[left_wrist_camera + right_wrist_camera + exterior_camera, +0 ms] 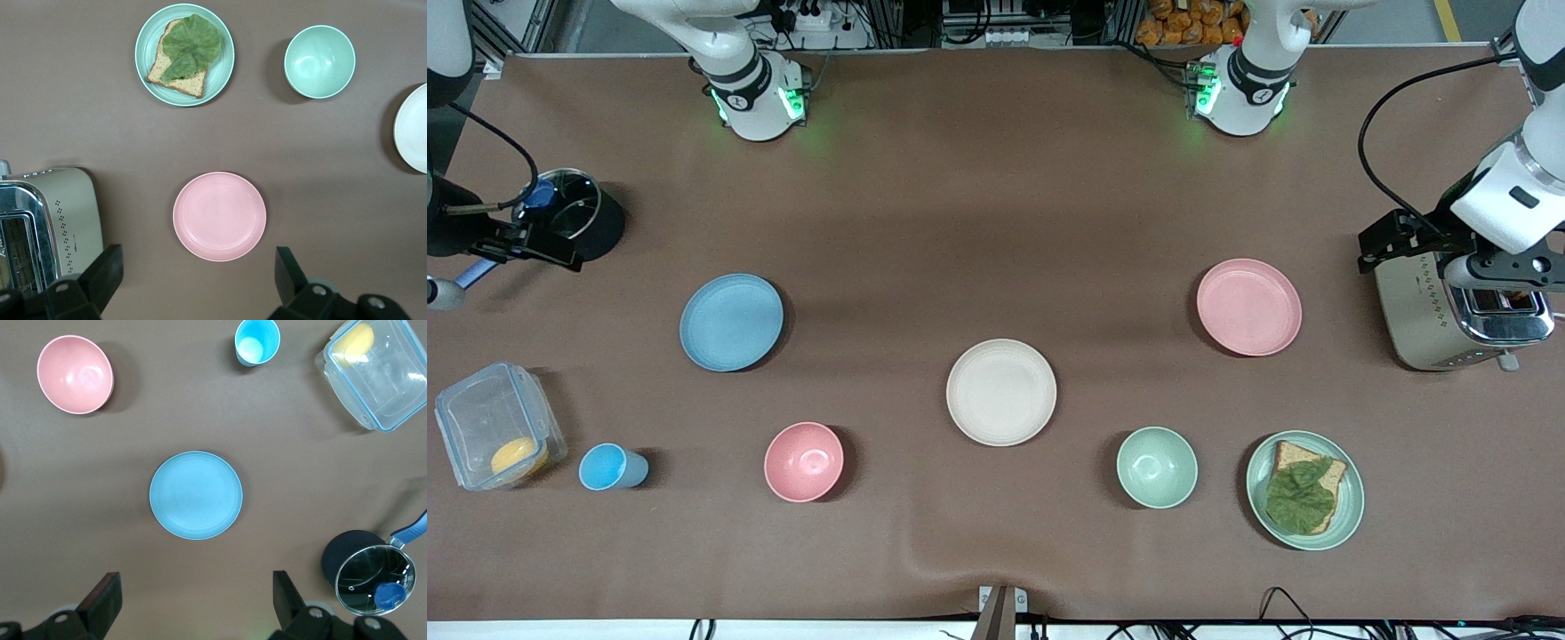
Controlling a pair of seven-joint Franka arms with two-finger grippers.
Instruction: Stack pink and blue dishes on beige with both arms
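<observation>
The cream-beige plate [1001, 392] lies in the middle of the table. The light blue plate [731, 322] [196, 495] lies toward the right arm's end, the pastel pink plate [1249, 307] [219, 215] toward the left arm's end; both are bare. My left gripper [1392, 240] [198, 270] hangs open high up by the toaster, holding nothing. My right gripper [534, 244] [197, 587] hangs open high over the black pot's edge, also holding nothing. Both are well apart from the plates.
A toaster [1458, 311] stands beside the pink plate. A black pot [574, 213] sits near the blue plate. Nearer the camera are a clear container [498, 425], blue cup [611, 468], pink bowl [804, 461], green bowl [1157, 467] and a green plate with toast [1305, 490].
</observation>
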